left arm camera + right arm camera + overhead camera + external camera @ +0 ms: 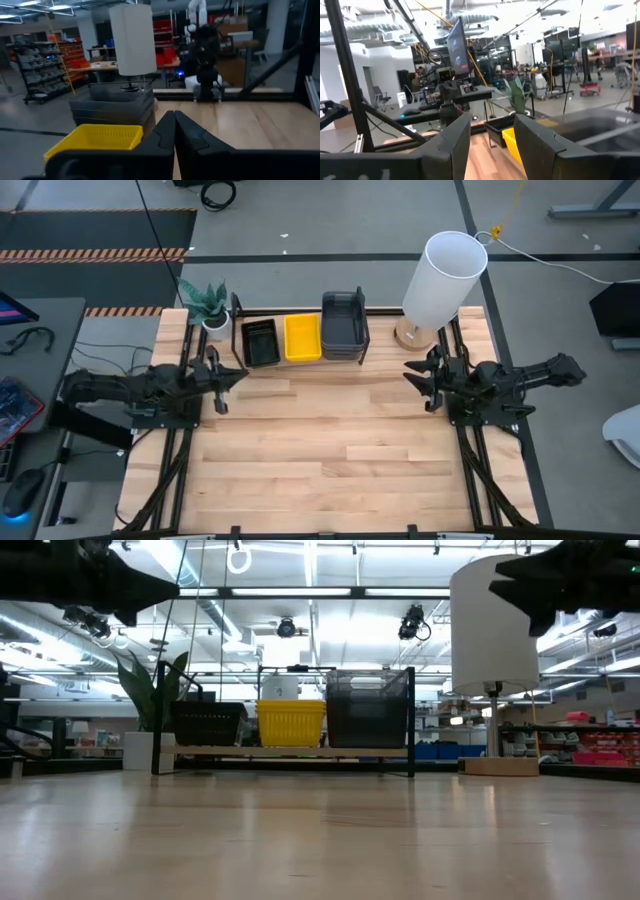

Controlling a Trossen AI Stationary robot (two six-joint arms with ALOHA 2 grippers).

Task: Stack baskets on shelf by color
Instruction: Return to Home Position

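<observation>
The shelf [300,362] stands at the table's far edge, its wooden board [290,751] carrying three stacks side by side. Black mesh baskets [260,342] [208,723] sit on its left part, yellow baskets [302,338] [291,722] in the middle, and a taller stack of dark grey baskets [344,325] [368,708] on the right. My left gripper [238,373] [174,125] hovers shut at the table's left side, near the shelf's left end. My right gripper [413,375] [492,135] hovers open at the right side, near the lamp. Both are raised above the tabletop and hold nothing.
A white cylindrical lamp [443,280] [492,630] on a wooden base stands at the far right corner, beside the shelf's right end. A potted plant [207,305] [150,705] stands at the far left corner. The bare wooden tabletop [330,450] stretches from the shelf to the near edge.
</observation>
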